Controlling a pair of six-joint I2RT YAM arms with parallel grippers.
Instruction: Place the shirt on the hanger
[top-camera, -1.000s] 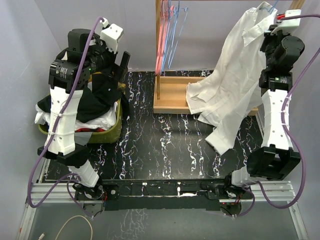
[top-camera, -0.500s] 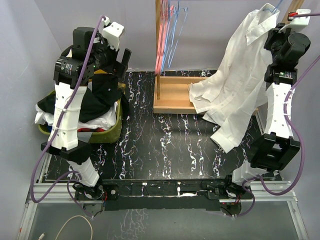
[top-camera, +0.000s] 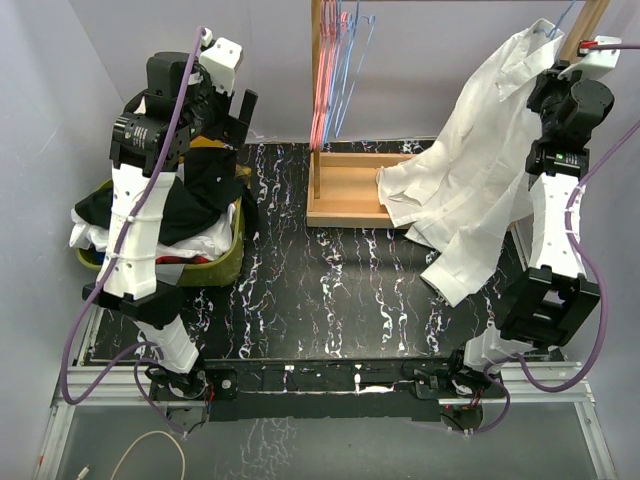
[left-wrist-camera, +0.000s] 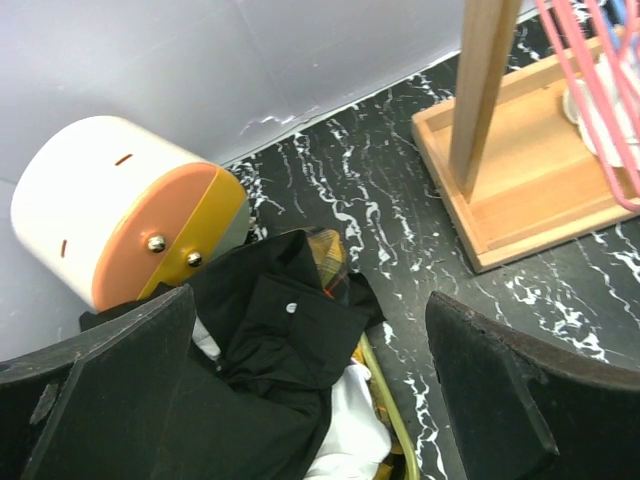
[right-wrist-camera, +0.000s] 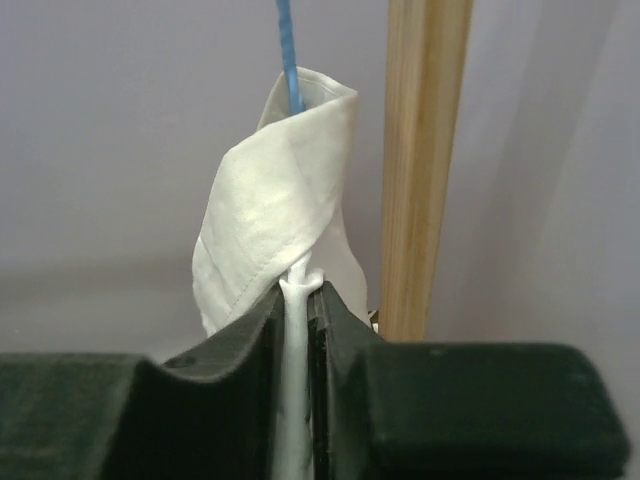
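Observation:
The white shirt (top-camera: 470, 180) hangs from the top right of the top view, its lower part draped over the wooden rack base and the table. A thin light-blue hanger hook (top-camera: 560, 22) rises from its collar beside the wooden post. My right gripper (top-camera: 552, 72) is raised high and shut on the shirt's collar fabric (right-wrist-camera: 275, 220); the blue hanger wire (right-wrist-camera: 288, 50) runs up out of the collar. My left gripper (top-camera: 240, 120) is open and empty, held above the basket of clothes, its fingers (left-wrist-camera: 500, 390) wide apart.
A yellow-green basket (top-camera: 225, 260) at the left holds a black garment (left-wrist-camera: 270, 350) and other clothes. A wooden rack with a tray base (top-camera: 345, 190) stands at the back, with pink hangers (top-camera: 322, 90) and blue ones on it. A wooden post (right-wrist-camera: 425, 160) is right of the collar.
My right arm has lowered the shirt slightly and a little to the right, toward the wooden post. My left arm has shifted slightly above the basket.

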